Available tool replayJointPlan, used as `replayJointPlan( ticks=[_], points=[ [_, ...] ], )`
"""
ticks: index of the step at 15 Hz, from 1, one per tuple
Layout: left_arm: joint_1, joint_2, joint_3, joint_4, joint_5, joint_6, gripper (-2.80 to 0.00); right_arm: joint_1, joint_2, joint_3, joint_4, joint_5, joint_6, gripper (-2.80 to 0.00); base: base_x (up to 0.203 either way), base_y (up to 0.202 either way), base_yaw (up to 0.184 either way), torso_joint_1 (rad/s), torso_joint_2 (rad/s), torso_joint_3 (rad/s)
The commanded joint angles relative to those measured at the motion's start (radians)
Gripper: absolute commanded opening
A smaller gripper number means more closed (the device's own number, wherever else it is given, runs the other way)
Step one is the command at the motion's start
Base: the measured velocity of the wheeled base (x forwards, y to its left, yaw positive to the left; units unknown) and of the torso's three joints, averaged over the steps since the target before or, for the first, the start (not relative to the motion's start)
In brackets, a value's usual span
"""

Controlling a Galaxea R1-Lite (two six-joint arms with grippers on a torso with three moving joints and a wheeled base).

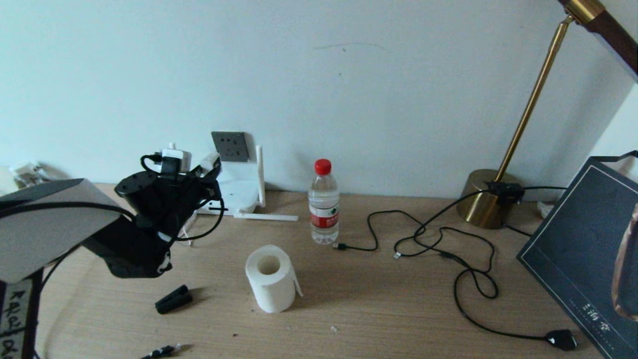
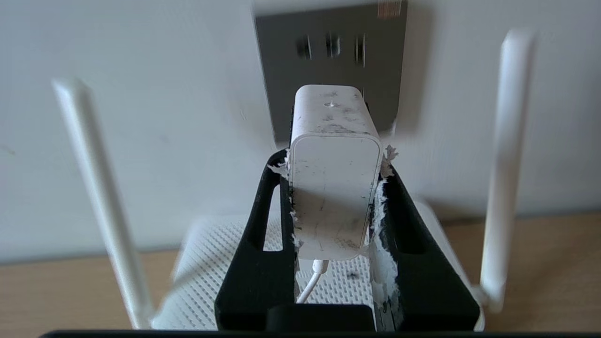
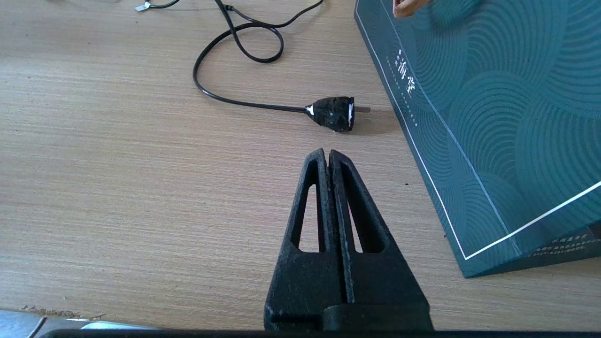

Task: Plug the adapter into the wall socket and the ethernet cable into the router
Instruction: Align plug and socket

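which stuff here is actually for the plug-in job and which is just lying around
For the job:
adapter, gripped in the left hand
wall socket
router

Lying about:
water bottle
paper roll
brass lamp
thin black cables
dark bag
The right hand hangs idle, shut.

- Adapter [image 2: 334, 188]: white, smudged with grey scuffs; thin white cord.
- Wall socket [image 1: 230, 146]: dark grey plate.
- Router [image 1: 239, 192]: white, with a dotted vent pattern; white antennas.
- Left hand [image 2: 334, 197]: black, flecked with white shreds.
- Right hand [image 3: 328, 162]: black.
- Bottle [image 1: 323, 204]: clear, red cap, red-and-white label.
- Paper roll [image 1: 270, 279]: white.
- Lamp [image 1: 491, 199]: brass-gold.
- Bag [image 3: 493, 117]: dark teal, concentric arc pattern, white border line.
- Surface [image 1: 398, 309]: light wood grain.
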Motion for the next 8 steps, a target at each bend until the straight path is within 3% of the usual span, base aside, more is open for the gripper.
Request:
replayJointPlan(
  ticks=[1, 8],
  points=[
    [-0.008, 0.005, -0.063, 0.076, 0.005, 0.0, -2.8, 0.0, 0.0, 0.0, 0.002, 0.0, 0.0, -2.8, 0.0, 0.0, 0.0, 0.0, 0.0, 0.0],
    [-0.014, 0.008, -0.202, 0.239, 0.024, -0.002, -2.8, 0.0, 0.0, 0.0, 0.002, 0.0, 0.0, -2.8, 0.0, 0.0, 0.0, 0.0, 0.0, 0.0]
  ],
)
